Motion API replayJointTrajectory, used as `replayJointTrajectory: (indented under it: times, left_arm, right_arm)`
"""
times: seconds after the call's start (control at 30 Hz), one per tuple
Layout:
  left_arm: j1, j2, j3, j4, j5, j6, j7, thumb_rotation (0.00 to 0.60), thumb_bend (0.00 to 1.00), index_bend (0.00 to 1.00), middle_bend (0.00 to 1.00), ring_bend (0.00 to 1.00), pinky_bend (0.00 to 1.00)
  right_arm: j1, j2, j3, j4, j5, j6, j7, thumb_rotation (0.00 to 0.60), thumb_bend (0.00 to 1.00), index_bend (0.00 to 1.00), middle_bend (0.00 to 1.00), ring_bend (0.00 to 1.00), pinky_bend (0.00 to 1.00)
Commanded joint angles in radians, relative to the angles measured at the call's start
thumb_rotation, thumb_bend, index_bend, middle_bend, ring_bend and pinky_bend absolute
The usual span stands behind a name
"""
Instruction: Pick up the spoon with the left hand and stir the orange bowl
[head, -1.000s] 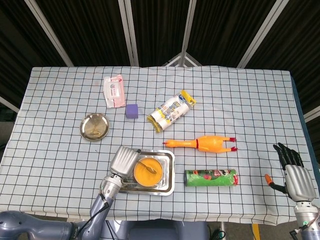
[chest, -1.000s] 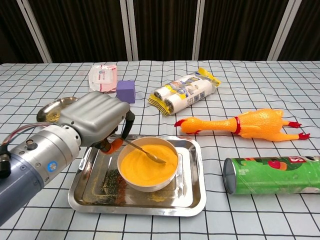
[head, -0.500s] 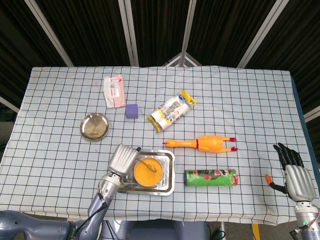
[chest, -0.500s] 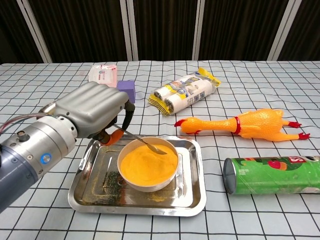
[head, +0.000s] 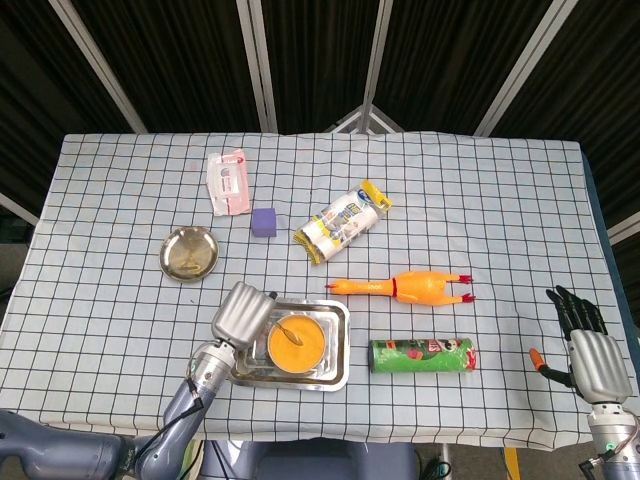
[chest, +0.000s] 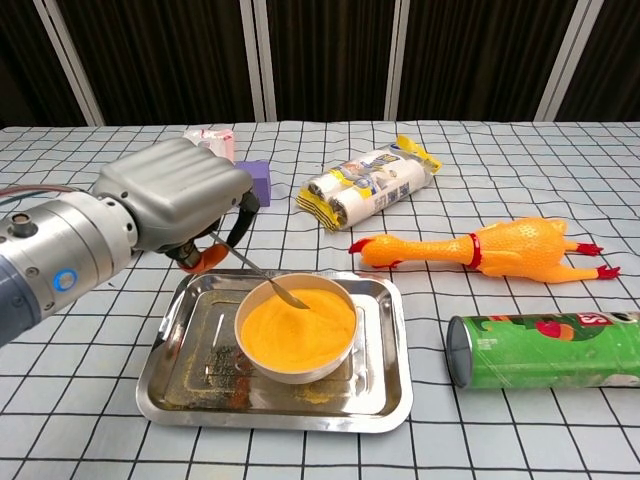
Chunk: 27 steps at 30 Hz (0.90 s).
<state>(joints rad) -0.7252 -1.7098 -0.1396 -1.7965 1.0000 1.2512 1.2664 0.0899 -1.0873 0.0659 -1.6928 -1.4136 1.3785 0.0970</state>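
An orange bowl (chest: 296, 330) (head: 296, 342) stands in a steel tray (chest: 190, 385) (head: 335, 375) at the table's near edge. My left hand (chest: 175, 205) (head: 241, 314) hovers over the tray's left side and holds a metal spoon (chest: 262, 280) by its handle. The spoon slants down to the right, and its tip (head: 285, 331) dips into the bowl's middle. My right hand (head: 590, 352) hangs off the table's right edge, fingers spread, holding nothing. It does not show in the chest view.
A rubber chicken (chest: 480, 247) and a green chip can (chest: 545, 350) lie right of the tray. A wrapped roll pack (chest: 370, 187), a purple cube (chest: 255, 180) and a pink packet (head: 227, 182) sit further back. A small steel dish (head: 189, 252) lies to the left.
My left hand has risen and drawn left and back, carrying the spoon. The spoon's tip has shifted from the bowl's right part toward its middle. The right hand has not moved.
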Motion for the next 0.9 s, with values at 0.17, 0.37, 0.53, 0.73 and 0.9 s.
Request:
replayJointTrajectory:
  times: [0.17,0.37,0.53,0.73,0.9]
  left_arm:
    - [-0.043,0.028,0.005,-0.059,-0.096,-0.024,0.086,0.600,0.94,0.76,0.97,0.87,0.91]
    - [-0.087,0.022,0.001,-0.091,-0.188,-0.009,0.187,0.600,0.94,0.76,0.97,0.87,0.91]
    - [-0.124,-0.007,-0.007,-0.108,-0.259,0.018,0.247,0.600,0.94,0.76,0.97,0.87,0.91]
    - [-0.157,-0.040,-0.021,-0.109,-0.337,0.066,0.293,0.600,0.96,0.77,0.97,0.87,0.91]
    - [-0.178,-0.065,-0.027,-0.071,-0.328,0.090,0.284,0.600,0.98,0.78,0.98,0.87,0.91]
  right_arm:
    - [0.001,0.000,0.001,0.000,0.002,-0.002,0.004,0.600,0.37,0.00,0.00,0.00,0.00]
    - [0.001,0.000,0.002,-0.001,0.002,-0.001,0.004,0.600,0.37,0.00,0.00,0.00,0.00]
    - [0.001,0.000,0.002,-0.001,0.003,-0.001,0.007,0.600,0.37,0.00,0.00,0.00,0.00]
    - [0.002,0.001,0.003,-0.002,0.005,-0.005,0.012,0.600,0.37,0.00,0.00,0.00,0.00]
    - [0.002,0.002,0.003,-0.003,0.003,-0.005,0.013,0.600,0.37,0.00,0.00,0.00,0.00]
